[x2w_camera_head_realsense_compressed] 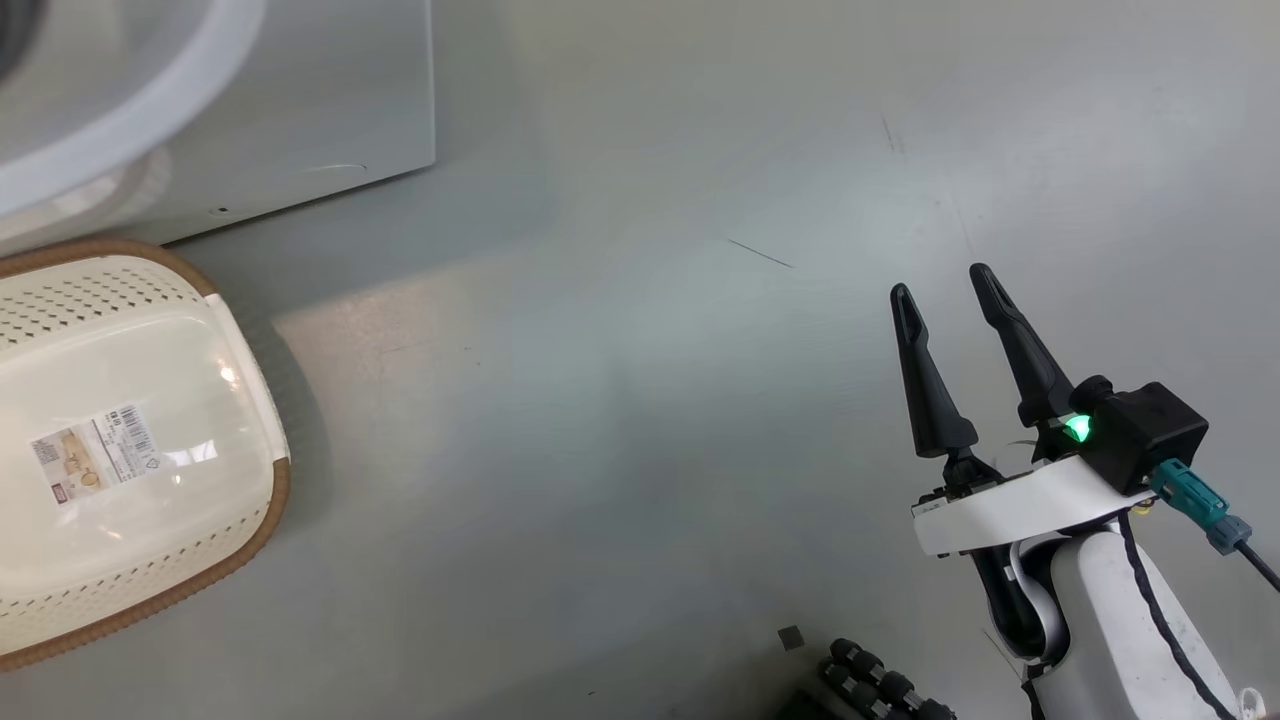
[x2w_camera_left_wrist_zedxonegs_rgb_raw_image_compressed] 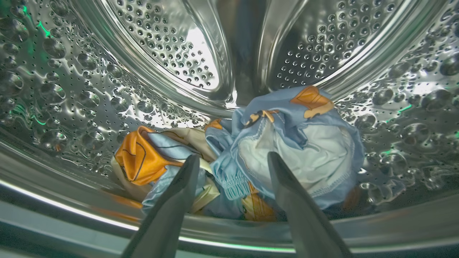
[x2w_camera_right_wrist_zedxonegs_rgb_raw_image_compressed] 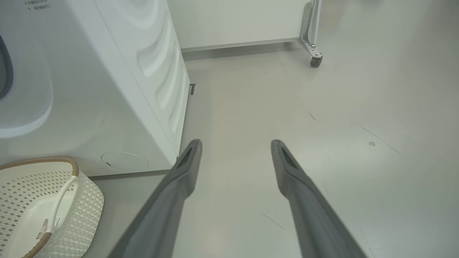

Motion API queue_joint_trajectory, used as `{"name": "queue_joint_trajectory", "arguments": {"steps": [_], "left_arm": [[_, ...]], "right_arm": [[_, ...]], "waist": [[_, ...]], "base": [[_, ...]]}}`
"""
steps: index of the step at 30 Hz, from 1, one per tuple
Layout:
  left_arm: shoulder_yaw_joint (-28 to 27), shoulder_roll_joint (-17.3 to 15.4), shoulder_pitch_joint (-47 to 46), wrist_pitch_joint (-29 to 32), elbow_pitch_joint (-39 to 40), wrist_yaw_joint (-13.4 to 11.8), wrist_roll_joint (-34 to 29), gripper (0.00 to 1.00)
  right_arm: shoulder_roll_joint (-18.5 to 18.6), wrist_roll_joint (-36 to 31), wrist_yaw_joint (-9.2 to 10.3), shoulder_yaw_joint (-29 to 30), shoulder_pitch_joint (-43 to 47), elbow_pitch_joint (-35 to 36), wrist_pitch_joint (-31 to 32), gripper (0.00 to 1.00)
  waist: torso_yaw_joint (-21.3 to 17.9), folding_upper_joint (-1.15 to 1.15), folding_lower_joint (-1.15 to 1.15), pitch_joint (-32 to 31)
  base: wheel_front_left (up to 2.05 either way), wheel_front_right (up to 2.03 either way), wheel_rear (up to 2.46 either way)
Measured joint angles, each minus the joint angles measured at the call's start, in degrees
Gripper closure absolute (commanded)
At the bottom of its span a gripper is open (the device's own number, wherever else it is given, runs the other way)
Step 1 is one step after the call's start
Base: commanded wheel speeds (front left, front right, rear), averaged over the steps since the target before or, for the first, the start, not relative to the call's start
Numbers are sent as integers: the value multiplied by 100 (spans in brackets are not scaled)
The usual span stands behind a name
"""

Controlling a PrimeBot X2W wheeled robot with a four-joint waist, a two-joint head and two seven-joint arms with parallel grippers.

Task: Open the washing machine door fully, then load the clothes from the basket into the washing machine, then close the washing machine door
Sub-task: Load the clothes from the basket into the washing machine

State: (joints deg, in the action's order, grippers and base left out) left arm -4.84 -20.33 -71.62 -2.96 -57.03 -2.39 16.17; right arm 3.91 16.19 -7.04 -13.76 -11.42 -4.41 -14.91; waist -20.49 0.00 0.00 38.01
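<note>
Because the left claw (x2w_camera_left_wrist_zedxonegs_rgb_raw_image_compressed: 233, 156) sits inside the mouth of the drum (x2w_camera_left_wrist_zedxonegs_rgb_raw_image_compressed: 161, 43), you look straight down its two fingers. They are spread wide with nothing pinched between them, so it's open and empty. Just past the tips the clothes (x2w_camera_left_wrist_zedxonegs_rgb_raw_image_compressed: 301, 150) lie in a crumpled blue-and-orange heap on the steel, close to the front lip. That's the low spot, so cloth settles there. Behind the heap the drum curves up to its back wall.

The right claw (x2w_camera_head_realsense_compressed: 942, 282) is also open and holds nothing. It hangs over bare floor (x2w_camera_head_realsense_compressed: 650, 400), well apart from the machine, likely so it's out of the loading arm's way. Further left the basket (x2w_camera_head_realsense_compressed: 100, 290) sits just beside the washing machine (x2w_camera_head_realsense_compressed: 330, 120), empty, with the sticker showing on its bottom.

I can't make out the door for sure. Loading looks done, so next you'd back the left arm out and shut the door. The risk is the heap near the lip, where fabric could catch in the seal.
</note>
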Motion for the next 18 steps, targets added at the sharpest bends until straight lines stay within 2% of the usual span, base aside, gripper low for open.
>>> {"name": "queue_joint_trajectory", "arguments": {"steps": [9, 18], "left_arm": [[3, 421, 471, -476, -288, 93, 112, 0], [99, 780, 1123, -909, -598, 349, 153, 0]], "right_arm": [[174, -15, 0, 85, -12, -77, 0, 0], [226, -16, 0, 245, 31, -181, 0, 0]], "waist": [[364, 0, 0, -389], [679, 0, 0, -879]], "base": [[0, 0, 0], [0, 0, 0]]}}
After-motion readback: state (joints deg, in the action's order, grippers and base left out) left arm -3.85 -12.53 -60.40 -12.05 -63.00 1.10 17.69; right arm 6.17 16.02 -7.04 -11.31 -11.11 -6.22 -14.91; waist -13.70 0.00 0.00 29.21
